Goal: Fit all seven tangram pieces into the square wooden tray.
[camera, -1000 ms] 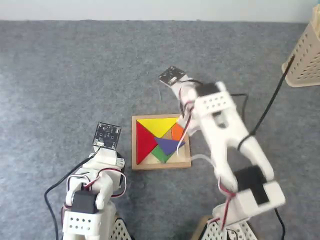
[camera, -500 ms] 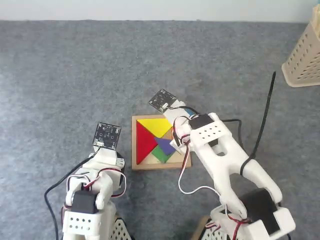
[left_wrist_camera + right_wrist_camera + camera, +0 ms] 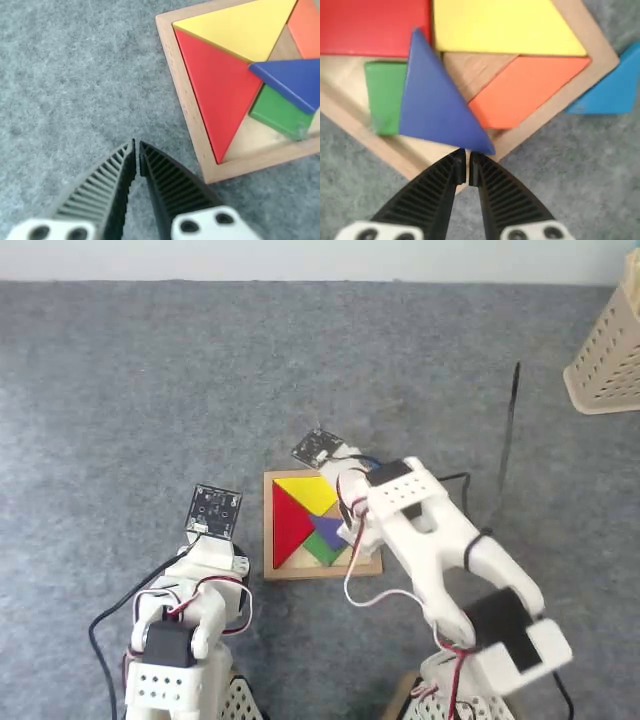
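**Blue triangle askew in the tray**

The square wooden tray sits on the grey worktop, with the red triangle, yellow triangle and orange piece seated. A dark blue triangle lies askew over the green piece. The right gripper, all but closed and empty, hangs at its corner. A light blue piece lies just outside the tray. The left gripper, closed on nothing, hovers beside the tray.
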Tool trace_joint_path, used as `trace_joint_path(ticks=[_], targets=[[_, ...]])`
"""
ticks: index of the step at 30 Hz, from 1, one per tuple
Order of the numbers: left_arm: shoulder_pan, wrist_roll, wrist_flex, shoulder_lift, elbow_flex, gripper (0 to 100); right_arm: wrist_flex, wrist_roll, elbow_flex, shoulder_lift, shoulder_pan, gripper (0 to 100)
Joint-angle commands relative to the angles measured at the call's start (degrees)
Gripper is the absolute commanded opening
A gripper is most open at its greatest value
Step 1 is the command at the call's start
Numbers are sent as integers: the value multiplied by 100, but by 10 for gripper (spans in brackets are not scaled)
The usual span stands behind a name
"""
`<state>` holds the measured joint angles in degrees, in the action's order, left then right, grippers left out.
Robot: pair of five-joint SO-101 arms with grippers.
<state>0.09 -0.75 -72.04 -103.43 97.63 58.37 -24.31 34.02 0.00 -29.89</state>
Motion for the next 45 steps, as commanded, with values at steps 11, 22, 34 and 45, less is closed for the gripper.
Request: trace_joint_path(ticks=[11,22,34,45], targets=[[-35,35,-35,-123,-110,12,497,844,-2101,576,1024,6],[-35,35,-35,-123,-110,12,-101,1081,-1618,-4,-505,7],[-35,35,-35,-123,-110,12,-101,1530,-1881,1024,-901,7],[-35,35,-35,-123,-110,12,488,1354,-1855,1015,-602,7]])
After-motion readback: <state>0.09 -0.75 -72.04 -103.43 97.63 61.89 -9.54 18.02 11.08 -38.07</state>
